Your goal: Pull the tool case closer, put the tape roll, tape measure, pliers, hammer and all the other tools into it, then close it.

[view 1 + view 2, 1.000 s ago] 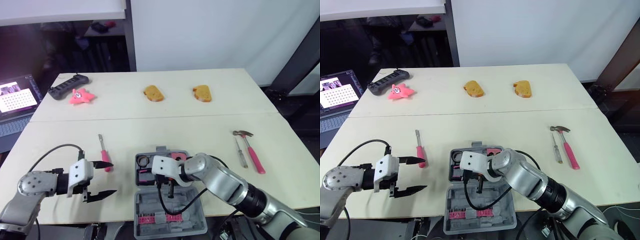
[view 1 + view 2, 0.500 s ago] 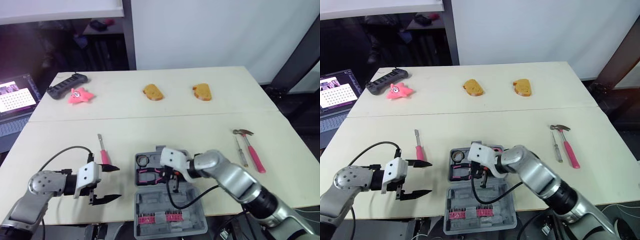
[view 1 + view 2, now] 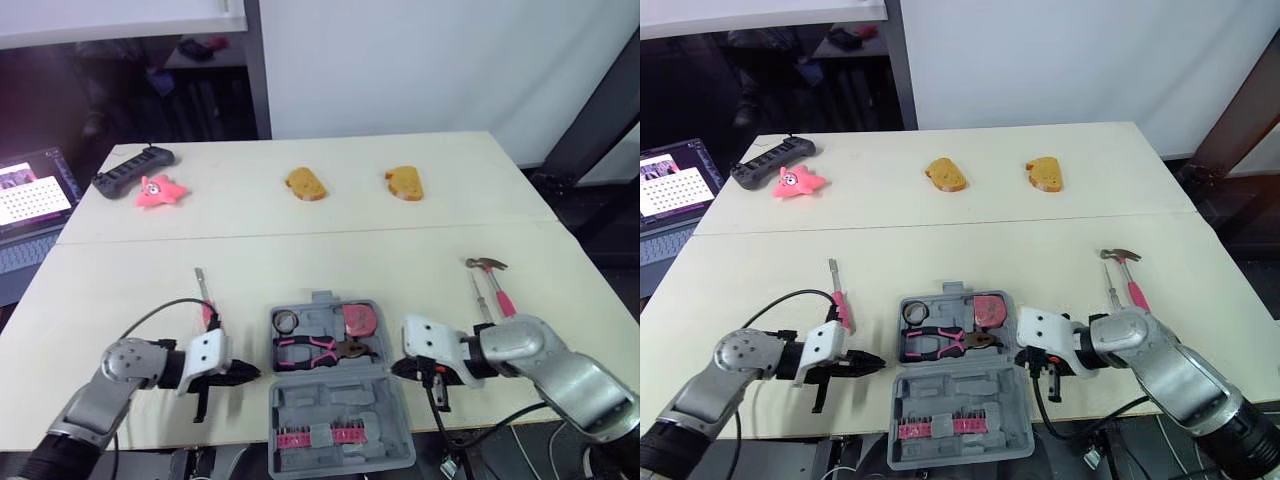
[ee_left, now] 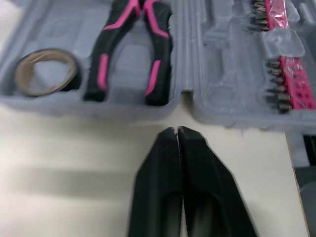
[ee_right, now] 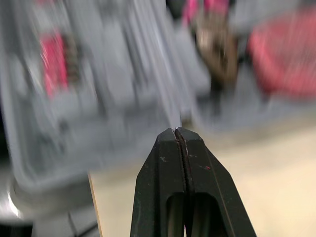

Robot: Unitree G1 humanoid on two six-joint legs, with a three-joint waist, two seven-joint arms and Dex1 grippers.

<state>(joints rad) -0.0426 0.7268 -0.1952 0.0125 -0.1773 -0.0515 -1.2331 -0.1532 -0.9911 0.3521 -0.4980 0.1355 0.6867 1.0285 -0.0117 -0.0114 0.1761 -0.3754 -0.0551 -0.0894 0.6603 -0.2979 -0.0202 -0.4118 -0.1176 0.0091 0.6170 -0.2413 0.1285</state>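
The grey tool case (image 3: 332,402) lies open at the table's front edge. In its far half lie the tape roll (image 3: 287,321), the black-and-pink pliers (image 3: 315,350) and a pink tape measure (image 3: 358,320); the near half holds a strip of bits (image 3: 320,437). My left gripper (image 3: 247,374) is shut and empty, its tips just left of the case. My right gripper (image 3: 398,369) is shut and empty, right beside the case's right side. The pink-handled hammer (image 3: 497,288) and a small grey screwdriver (image 3: 479,294) lie further right. A pink screwdriver (image 3: 206,298) lies left of the case.
Two bread-shaped pieces (image 3: 306,185) (image 3: 404,184), a pink star toy (image 3: 160,190) and a black power strip (image 3: 133,170) sit on the far half of the table. A laptop (image 3: 30,200) stands off to the left. The case overhangs the front edge.
My left gripper has shut and moved right to the case's left side. My right gripper has drawn back from over the case to its right side, uncovering the pliers lying inside.
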